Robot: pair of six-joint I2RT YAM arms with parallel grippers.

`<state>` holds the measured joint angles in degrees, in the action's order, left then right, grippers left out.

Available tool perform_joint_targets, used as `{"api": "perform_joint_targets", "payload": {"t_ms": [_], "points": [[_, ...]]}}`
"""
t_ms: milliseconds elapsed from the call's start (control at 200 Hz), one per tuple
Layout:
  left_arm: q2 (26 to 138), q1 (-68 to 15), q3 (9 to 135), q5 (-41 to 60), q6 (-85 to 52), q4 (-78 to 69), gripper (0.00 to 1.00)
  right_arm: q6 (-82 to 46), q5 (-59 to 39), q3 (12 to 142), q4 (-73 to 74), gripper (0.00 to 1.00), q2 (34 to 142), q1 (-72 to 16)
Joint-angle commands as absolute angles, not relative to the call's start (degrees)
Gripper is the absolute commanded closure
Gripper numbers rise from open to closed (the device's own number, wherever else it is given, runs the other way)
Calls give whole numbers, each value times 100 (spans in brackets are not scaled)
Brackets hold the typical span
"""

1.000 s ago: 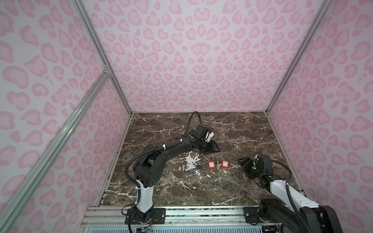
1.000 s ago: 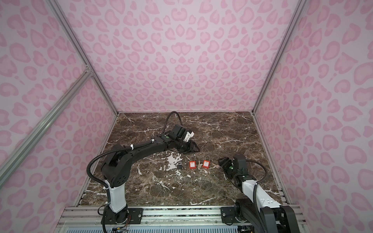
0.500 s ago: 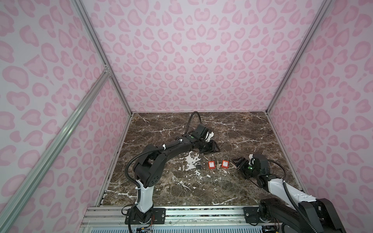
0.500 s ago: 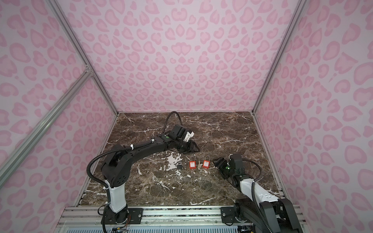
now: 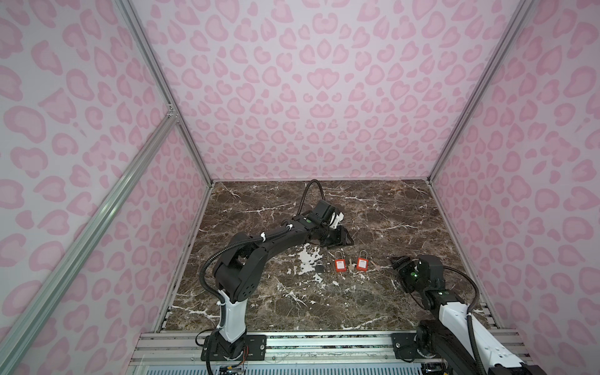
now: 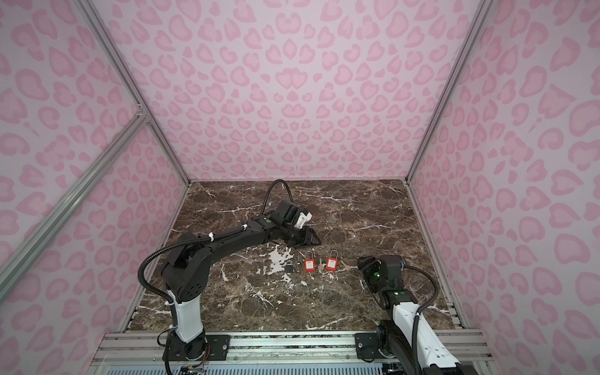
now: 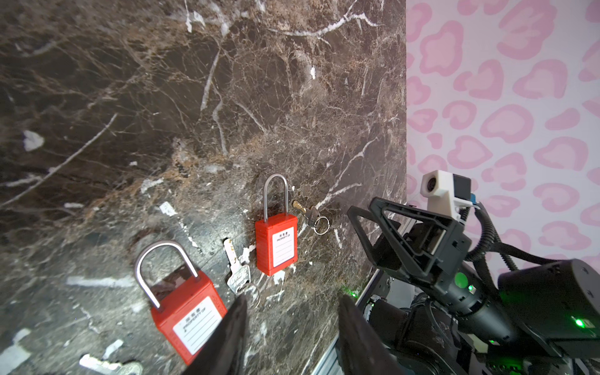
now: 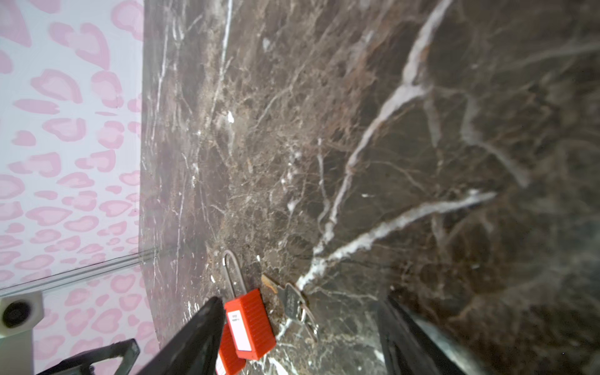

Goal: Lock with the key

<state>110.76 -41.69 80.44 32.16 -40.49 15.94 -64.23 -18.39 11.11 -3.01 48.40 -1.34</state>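
Observation:
Two red padlocks lie side by side on the marble table, the left padlock (image 5: 340, 265) (image 7: 188, 321) and the right padlock (image 5: 362, 264) (image 7: 276, 246) (image 8: 250, 324). One silver key (image 7: 238, 272) lies between them. A second key (image 5: 376, 267) (image 7: 310, 214) (image 8: 292, 302) on a ring lies just right of the right padlock. My left gripper (image 5: 349, 242) (image 7: 292, 305) hovers behind the padlocks, open and empty. My right gripper (image 5: 394, 259) (image 8: 300, 305) is low at the right, open, with the second key lying in front of its fingers.
A small dark object (image 5: 319, 268) lies left of the padlocks, and another silver key (image 7: 110, 367) shows near it in the left wrist view. Pink patterned walls (image 5: 519, 162) close in the table (image 5: 389, 201) on three sides. A metal rail (image 5: 324, 344) runs along the front edge.
The right gripper swung slightly left toward the second key, then eased back to the right. The left arm, padlocks and keys have not moved.

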Motion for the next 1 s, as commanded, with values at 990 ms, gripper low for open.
{"api": "perform_joint_targets", "payload": {"t_ms": [990], "points": [[10935, -4140, 8049, 3209, -3937, 1639, 52, -5668, -2656, 2054, 93, 24, 6816, -753]]}}
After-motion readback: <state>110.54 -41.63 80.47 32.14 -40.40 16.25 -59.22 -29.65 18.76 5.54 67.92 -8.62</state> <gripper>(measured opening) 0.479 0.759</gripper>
